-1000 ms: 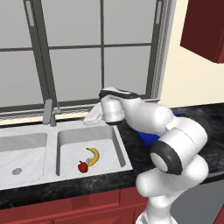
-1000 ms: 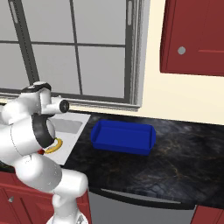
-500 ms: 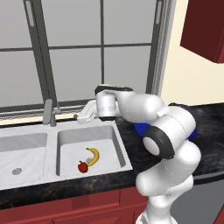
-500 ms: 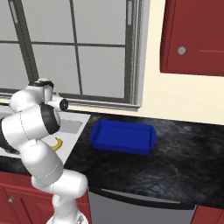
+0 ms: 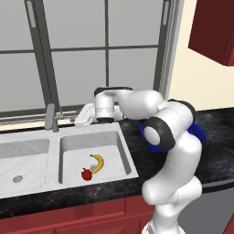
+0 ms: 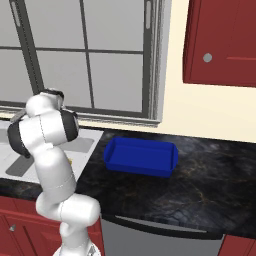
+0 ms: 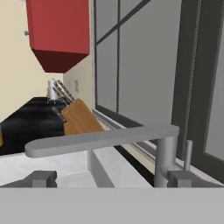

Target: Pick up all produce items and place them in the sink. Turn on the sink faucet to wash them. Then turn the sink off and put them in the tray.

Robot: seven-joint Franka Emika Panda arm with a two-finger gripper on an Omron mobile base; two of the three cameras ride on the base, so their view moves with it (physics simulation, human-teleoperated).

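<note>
right now the gripper [image 5: 82, 116] sits left of centre in the left base view, stretched out level from the white arm toward the sink faucet [image 5: 51, 118], its tip just beside the post but apart from it. its fingers are spread wide with nothing between them; in the hand view the two dark tips [image 7: 41, 179] rise at the bottom edge well apart, with the faucet's post and its long grey spout [image 7: 100, 139] reaching across mid-frame.

lower centre in the left base view, the banana [image 5: 97, 162] lies on the floor of the sink's [image 5: 130, 160] right basin, with the small red fruit [image 5: 86, 174] just beside its lower end.

the blue tray [image 6: 140, 156] rests on the black counter [image 6: 200, 185] in the middle of the right base view, just to the right of the sink. a wooden knife block [image 7: 79, 117] stands left of centre in the hand view.
</note>
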